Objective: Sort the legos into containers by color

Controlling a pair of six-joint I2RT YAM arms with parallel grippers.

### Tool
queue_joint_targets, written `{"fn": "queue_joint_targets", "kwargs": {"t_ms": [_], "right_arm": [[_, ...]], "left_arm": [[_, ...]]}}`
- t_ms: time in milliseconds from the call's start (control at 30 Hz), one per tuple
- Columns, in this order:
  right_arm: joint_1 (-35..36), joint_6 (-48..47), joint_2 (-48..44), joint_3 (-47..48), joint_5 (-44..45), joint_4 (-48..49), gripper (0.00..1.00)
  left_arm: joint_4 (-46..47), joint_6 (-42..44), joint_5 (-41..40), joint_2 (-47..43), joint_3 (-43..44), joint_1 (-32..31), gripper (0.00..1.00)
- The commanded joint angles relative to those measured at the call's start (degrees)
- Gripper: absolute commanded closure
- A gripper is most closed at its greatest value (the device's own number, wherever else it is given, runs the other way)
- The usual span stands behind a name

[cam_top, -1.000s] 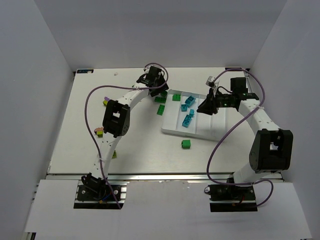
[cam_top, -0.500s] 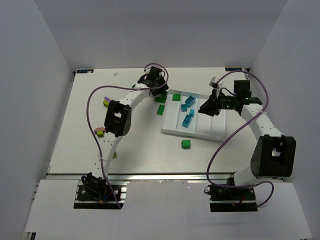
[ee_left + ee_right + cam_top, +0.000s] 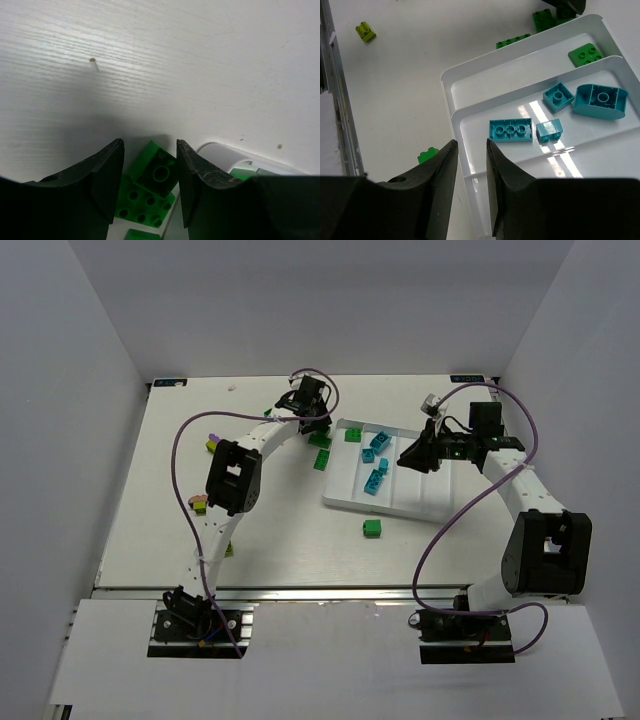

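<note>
My left gripper is down at the tray's far left corner, straddling a dark green lego that leans on a flat green one. Its right finger is against the lego and a slim gap shows at the left finger, so it reads as partly closed. The white tray holds several cyan legos in its second compartment and one green lego in its first. My right gripper hovers open and empty above the tray.
A green lego lies on the table in front of the tray, another just left of it. Lime and purple legos sit at the far left, with a lime one in the right wrist view. White walls enclose the table.
The left gripper's jaws have narrowed around the dark green lego. The right arm swung slightly right a second ago and has since held still.
</note>
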Motion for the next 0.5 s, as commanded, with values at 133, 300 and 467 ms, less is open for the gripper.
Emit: {"fn": "queue_joint_targets", "kwargs": {"t_ms": [133,300,467], "right_arm": [[-0.36,0.91,-2.02,-0.29,-2.13,1.79,0.65],[-0.44,0.99,-2.20,-0.56,-2.30,1.61,0.65],[-0.36,1.17,-2.29,-0.56,-2.48,1.61,0.65]], "left_arm": [[-6.38,5.62,-5.78,-7.19,-11.98,0.44,0.45],[-3.12,5.80,-4.73,-11.69,-19.19,0.53,0.45],[-1.45,7.11,-1.13,-12.57,-19.90,0.53,0.33]]}}
